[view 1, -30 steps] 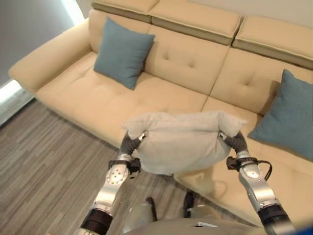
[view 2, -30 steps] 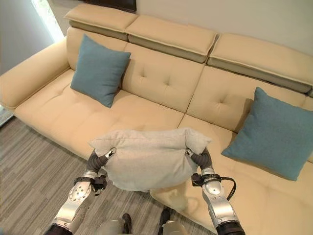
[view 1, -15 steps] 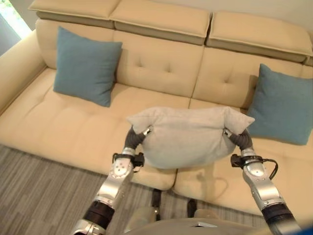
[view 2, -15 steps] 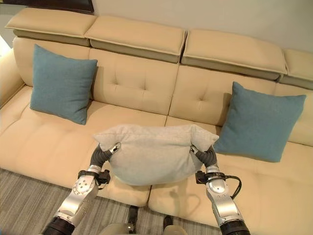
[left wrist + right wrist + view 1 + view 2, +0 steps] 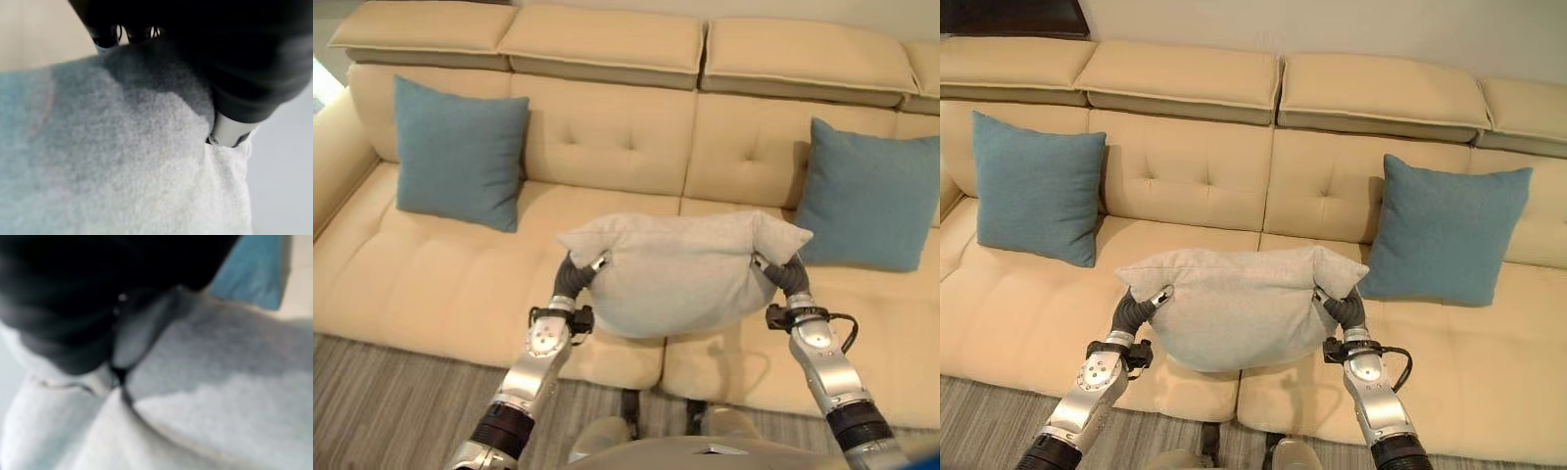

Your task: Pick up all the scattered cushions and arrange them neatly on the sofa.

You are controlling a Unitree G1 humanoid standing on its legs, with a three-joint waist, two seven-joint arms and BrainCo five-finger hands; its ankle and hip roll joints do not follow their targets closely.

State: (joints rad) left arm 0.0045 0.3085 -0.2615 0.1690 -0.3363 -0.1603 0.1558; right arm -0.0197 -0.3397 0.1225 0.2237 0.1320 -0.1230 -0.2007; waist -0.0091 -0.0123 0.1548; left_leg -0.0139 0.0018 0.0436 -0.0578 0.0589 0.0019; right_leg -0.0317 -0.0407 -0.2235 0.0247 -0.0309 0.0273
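I hold a light grey cushion (image 5: pixel 680 274) in the air between both hands, over the front edge of the beige sofa (image 5: pixel 440 274), roughly at its middle. My left hand (image 5: pixel 574 278) grips the cushion's left end and my right hand (image 5: pixel 784 276) grips its right end, the corners bunching over the hands. Up close, the grey cushion (image 5: pixel 122 171) fills the space past the left hand, and the grey fabric (image 5: pixel 220 396) is pinched under the right hand. A blue cushion (image 5: pixel 458 152) leans upright against the left backrest, and a second blue cushion (image 5: pixel 867 196) leans against the right backrest.
The sofa's middle seats, between the two blue cushions, lie bare behind the held cushion. A strip of grey striped floor (image 5: pixel 372 401) runs along the sofa's front edge. The sofa's left armrest (image 5: pixel 328 147) rises at the far left.
The camera has swung round, so the sofa now faces me squarely with both blue cushions in full view. The grey cushion stays held between both hands in the same way.
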